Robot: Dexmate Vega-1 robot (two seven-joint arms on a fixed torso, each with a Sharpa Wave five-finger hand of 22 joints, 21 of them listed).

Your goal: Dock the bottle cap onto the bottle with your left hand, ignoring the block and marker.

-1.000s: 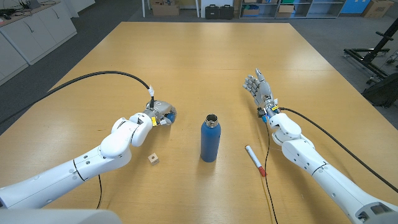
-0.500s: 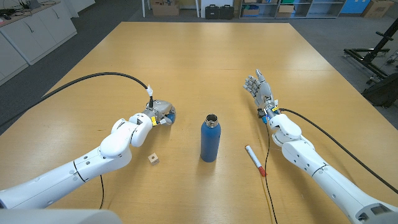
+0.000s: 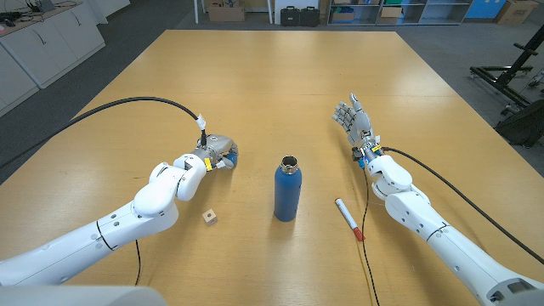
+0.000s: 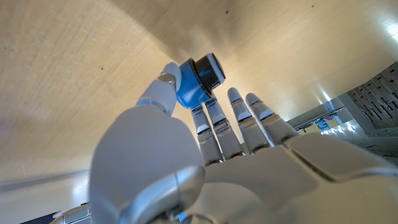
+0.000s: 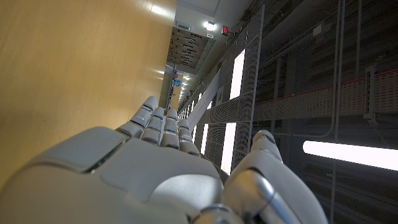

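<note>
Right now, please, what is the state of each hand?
Left hand: holding the blue bottle cap, pinched between thumb and fingers.
Right hand: open, holding nothing, fingers apart.

No lettering, label, brand, number or sign can be read in any of the views. The blue bottle (image 3: 287, 194), the bottle cap (image 4: 198, 81) and the marker (image 3: 348, 218) show no legible print, and the boxes (image 3: 226, 11) beyond the worktop (image 3: 272, 76) are too small to make out.
</note>
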